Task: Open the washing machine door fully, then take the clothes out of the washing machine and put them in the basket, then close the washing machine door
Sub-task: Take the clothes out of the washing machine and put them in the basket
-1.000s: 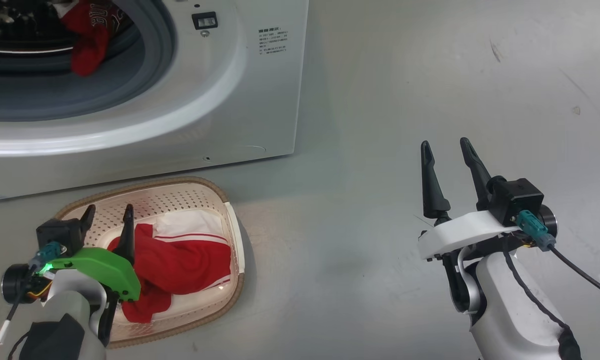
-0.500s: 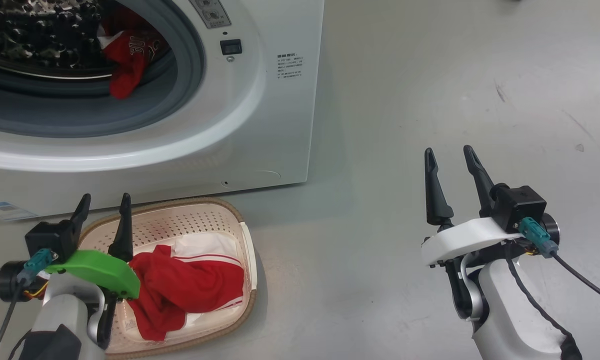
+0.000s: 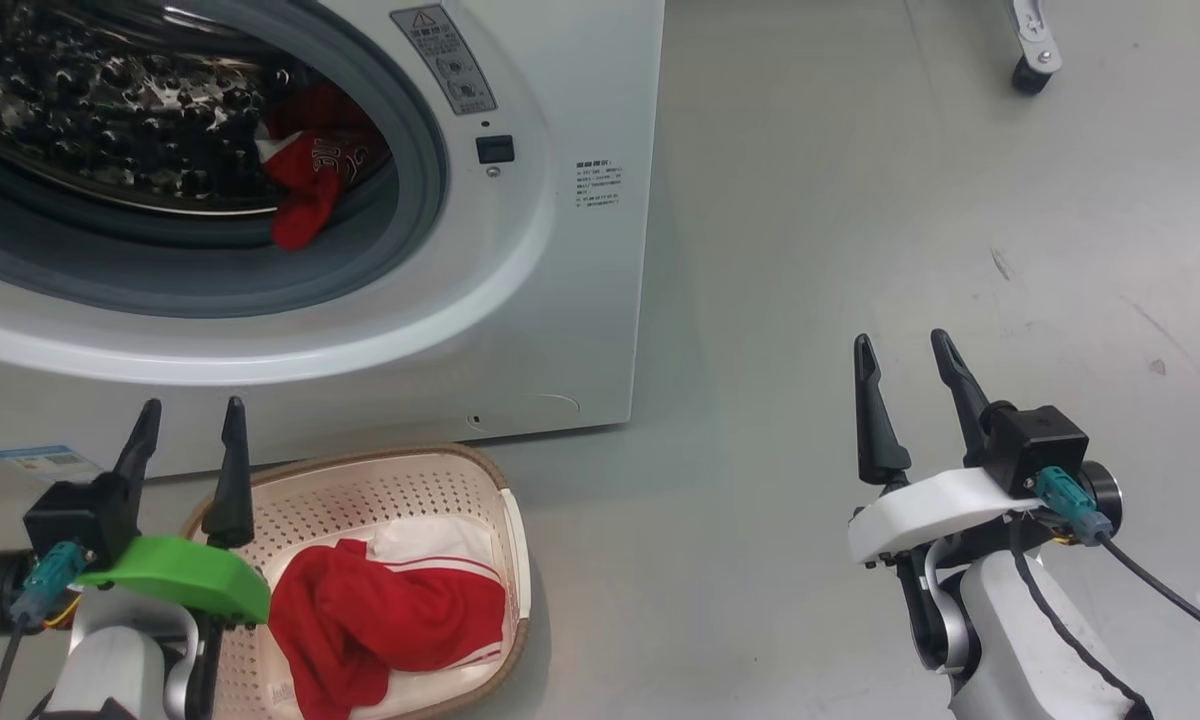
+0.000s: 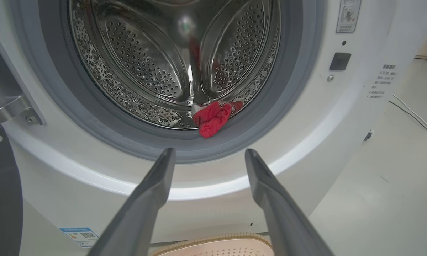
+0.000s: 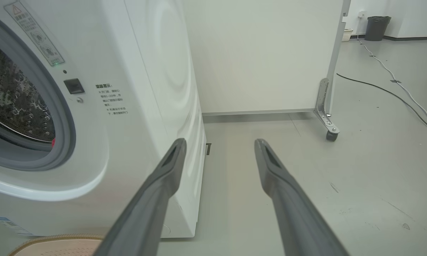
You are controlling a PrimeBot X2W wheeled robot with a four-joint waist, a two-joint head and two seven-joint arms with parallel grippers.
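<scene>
Grey floor (image 3: 860, 220) bears the basket (image 3: 390, 495) of clothes (image 3: 390, 615) near the spread left end effector (image 3: 191, 405).

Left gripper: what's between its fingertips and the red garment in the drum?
Left wrist view: just the grey gasket lip between the left gripper and the red garment; nothing else.

Ahead of the left end effector (image 3: 191, 405), the washing machine (image 3: 560, 300) has a smooth, glossy white front. Its drum (image 4: 146, 64) is bright perforated steel, mirror-shiny, ringed by a matt grey rubbery gasket (image 4: 92, 121). The clothes (image 3: 390, 620), soft red cloth with white trim, lie crumpled just beside that end effector in the basket (image 3: 400, 490), which is cream perforated plastic with a brown woven-look rim. The right end effector (image 3: 901, 340) has matt dark fingers (image 3: 872, 420). The floor (image 3: 860, 200) around it is smooth, grey and faintly scuffed.
</scene>
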